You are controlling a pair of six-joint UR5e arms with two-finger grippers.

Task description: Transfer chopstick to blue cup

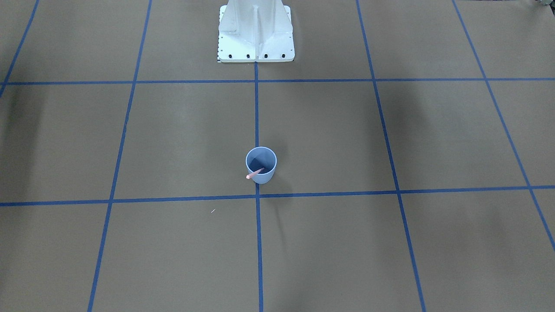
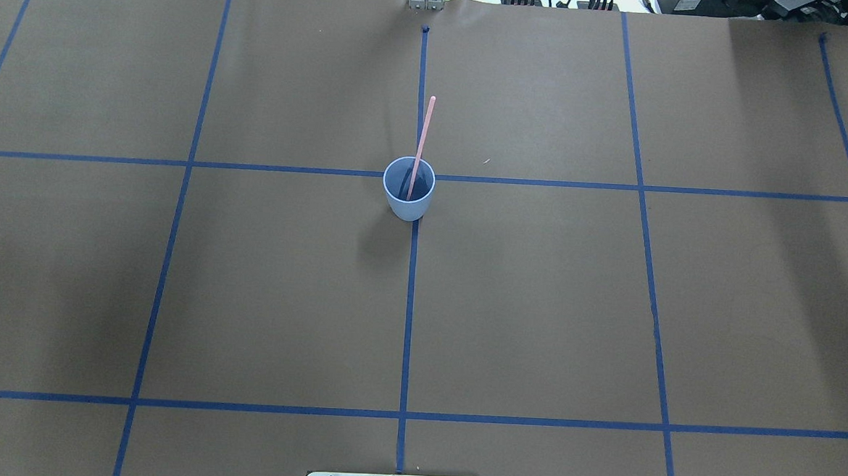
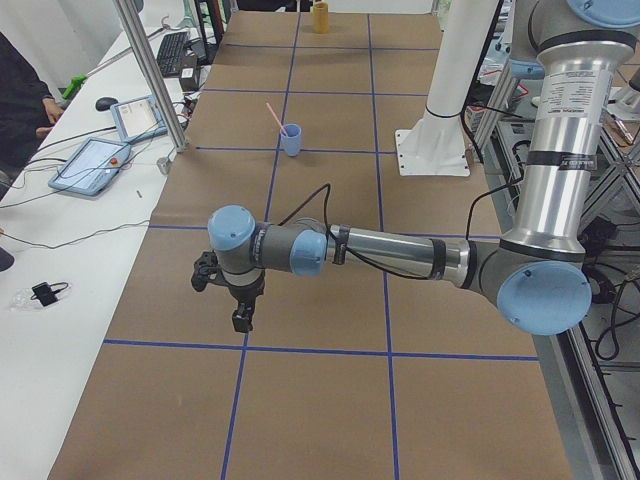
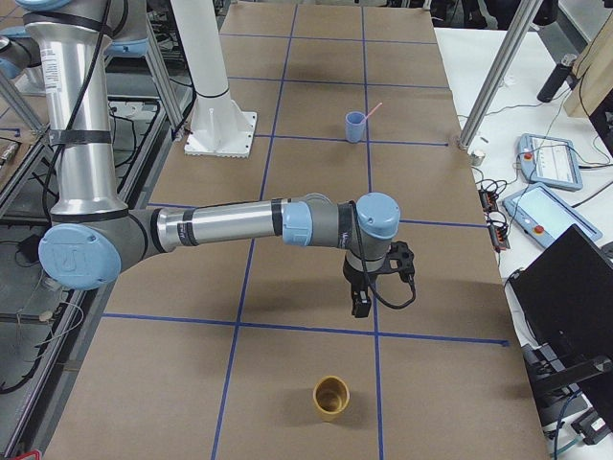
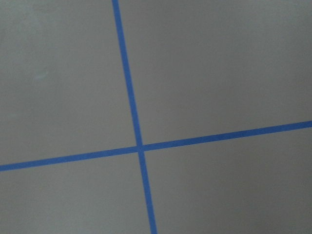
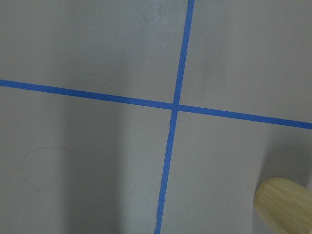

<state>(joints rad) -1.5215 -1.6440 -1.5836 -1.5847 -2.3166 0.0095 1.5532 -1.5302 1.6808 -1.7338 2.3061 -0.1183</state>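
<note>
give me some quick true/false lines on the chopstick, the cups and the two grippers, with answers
1. The pink chopstick stands in the blue cup, with its top end sticking out past the rim. True.
2. The blue cup lies tipped on its side. False: it stands upright.
3. The left gripper holds the chopstick. False: it hangs over the table far from the cup, and so does the right gripper.
4. A yellow cup stands on the table near the right gripper. True.

table (image 2: 247,294): brown, blue tape grid (image 2: 409,302) | blue cup (image 2: 405,206) centre | wooden cup (image 4: 331,397) right end
</note>
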